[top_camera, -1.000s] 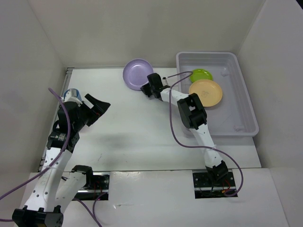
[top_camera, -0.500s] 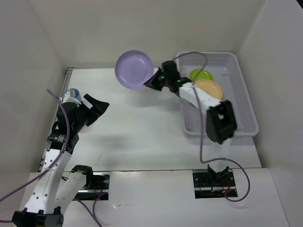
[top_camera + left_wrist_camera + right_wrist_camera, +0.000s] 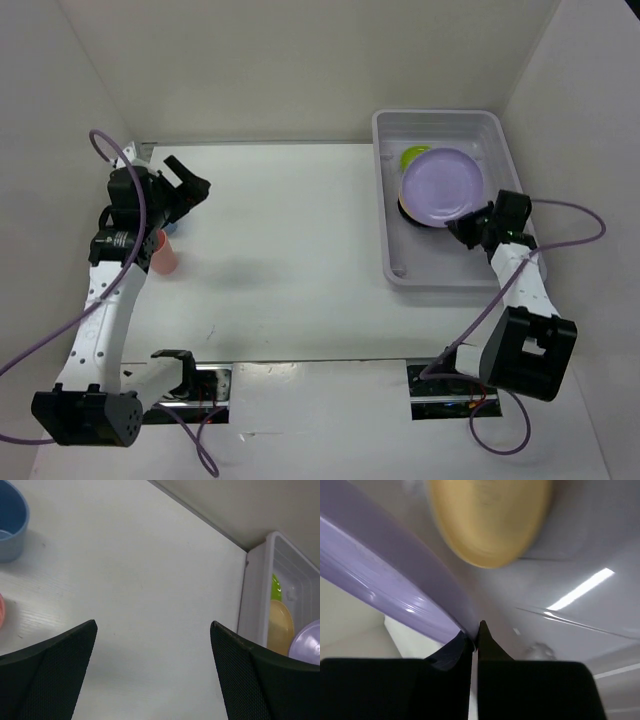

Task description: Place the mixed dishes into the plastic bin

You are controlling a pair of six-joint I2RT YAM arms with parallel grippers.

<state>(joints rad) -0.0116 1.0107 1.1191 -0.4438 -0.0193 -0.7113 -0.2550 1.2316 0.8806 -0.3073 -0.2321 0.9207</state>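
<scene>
Inspector: Since a second ago the lavender plate (image 3: 443, 187) has left the bench (image 3: 290, 230) on the left of the plastic bin (image 3: 445, 265) and now sits over the bin's far half; it covers most of the pale orange plate (image 3: 280, 627) in the overhead view; whether the two touch I cannot tell; right jaws are pinched tight on its near right rim.

Clerk: Other dishes?

Inspector: Lime green plate (image 3: 412, 155) lies in the bin's far part, just beyond the orange one, partly covered; salmon-red cup (image 3: 164, 255) stands on the bench at the far left; blue cup (image 3: 10, 525) stands just beyond it, mouth up.

Clerk: And the left arm?

Inspector: Left jaws are spread wide and hold nothing; they have swung up toward the far left corner, above the bench near both cups, facing across toward the bin.
</scene>
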